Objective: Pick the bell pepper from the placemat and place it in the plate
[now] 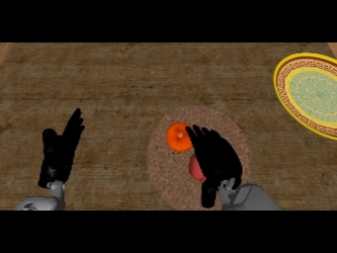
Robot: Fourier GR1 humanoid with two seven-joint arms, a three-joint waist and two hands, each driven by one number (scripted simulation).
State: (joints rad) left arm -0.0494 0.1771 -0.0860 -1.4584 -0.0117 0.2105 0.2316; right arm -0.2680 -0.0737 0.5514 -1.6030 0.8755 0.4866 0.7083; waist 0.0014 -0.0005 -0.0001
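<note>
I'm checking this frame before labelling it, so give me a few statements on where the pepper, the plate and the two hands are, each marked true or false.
1. The bell pepper lies on the round placemat. True.
2. The plate already holds the pepper. False: the plate sits apart at the right edge of the view, and nothing lies on it.
3. The right hand is over the placemat, its fingers at the pepper. True.
4. The left hand is curled round the pepper. False: it is open, fingers up, left of the placemat, and holds nothing.
5. The plate has a yellow rim. True.
</note>
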